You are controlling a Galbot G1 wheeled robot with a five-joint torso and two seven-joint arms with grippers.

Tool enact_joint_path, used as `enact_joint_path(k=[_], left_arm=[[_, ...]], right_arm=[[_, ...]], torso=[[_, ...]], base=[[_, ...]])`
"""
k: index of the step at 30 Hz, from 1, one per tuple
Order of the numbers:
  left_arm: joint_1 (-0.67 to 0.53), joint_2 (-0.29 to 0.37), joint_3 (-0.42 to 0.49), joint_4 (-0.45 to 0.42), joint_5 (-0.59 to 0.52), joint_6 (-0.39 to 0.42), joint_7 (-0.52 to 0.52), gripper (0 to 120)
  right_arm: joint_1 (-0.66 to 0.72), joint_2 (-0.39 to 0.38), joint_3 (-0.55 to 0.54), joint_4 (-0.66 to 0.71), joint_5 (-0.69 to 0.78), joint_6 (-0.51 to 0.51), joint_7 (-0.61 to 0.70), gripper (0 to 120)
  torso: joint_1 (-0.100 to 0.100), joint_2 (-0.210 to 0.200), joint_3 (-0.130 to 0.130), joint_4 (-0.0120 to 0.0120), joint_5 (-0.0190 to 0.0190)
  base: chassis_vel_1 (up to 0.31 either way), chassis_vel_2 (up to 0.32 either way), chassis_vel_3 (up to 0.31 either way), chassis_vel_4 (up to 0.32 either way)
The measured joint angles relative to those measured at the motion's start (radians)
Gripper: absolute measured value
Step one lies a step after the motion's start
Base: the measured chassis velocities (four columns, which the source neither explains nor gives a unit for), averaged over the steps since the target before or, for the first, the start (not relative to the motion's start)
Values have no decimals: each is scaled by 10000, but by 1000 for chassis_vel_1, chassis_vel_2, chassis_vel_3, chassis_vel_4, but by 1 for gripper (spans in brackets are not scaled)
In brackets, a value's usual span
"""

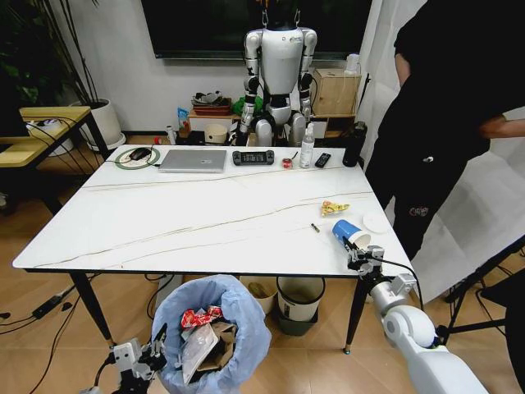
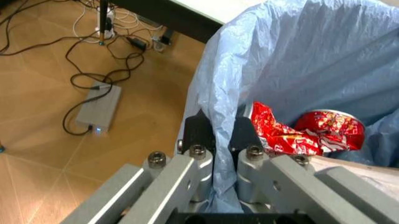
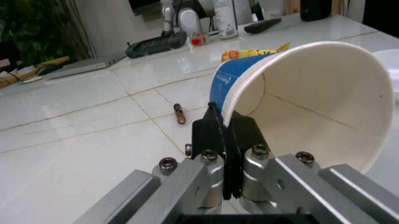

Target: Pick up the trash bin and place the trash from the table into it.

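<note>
The trash bin, lined with a crinkled light-blue bag, hangs low in front of the table's near edge. My left gripper is shut on its rim; the left wrist view shows the fingers pinching the bag. Red wrappers and torn cardboard lie inside. At the table's near right corner my right gripper is shut on the rim of the blue-and-white paper cup, which is tilted on its side. A yellow wrapper and a small battery lie on the marble table.
A laptop, game controller, bottle and remote line the far edge. A cream bin stands under the table. A person stands at the right. A wooden desk is at the far left.
</note>
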Motion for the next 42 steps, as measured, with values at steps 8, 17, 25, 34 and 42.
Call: enact_joint_path(k=[8, 17, 25, 34, 42], left_arm=[[-2, 109, -7, 4, -24, 0, -1, 0], [18, 47, 87, -51, 77, 23, -6, 0], [86, 100, 60, -93, 27, 49, 8, 0], [245, -58, -128, -411, -72, 83, 4, 0], [226, -196, -125, -573, 29, 161, -41, 0]], right_arm=[[-1162, -1246, -87, 2255, 860, 360, -584, 0], [-1089, -3565, -3000, 5612, 1654, 720, -1568, 0], [1170, -4153, -5936, 5602, 2042, 903, -2719, 0], [4229, -2929, -8901, 4162, 2113, 727, -3269, 0], [4762, -2550, -9423, 3459, 1685, 692, -3214, 0]], torso=[[0, 0, 0, -4, -1], [-1, 2, -1, 3, 1], [0, 2, 2, -1, 0], [0, 1, 2, 3, -1], [0, 0, 1, -1, -1]], base=[[0, 0, 0, 0], [0, 0, 0, 0], [0, 0, 0, 0], [0, 0, 0, 0], [0, 0, 0, 0]])
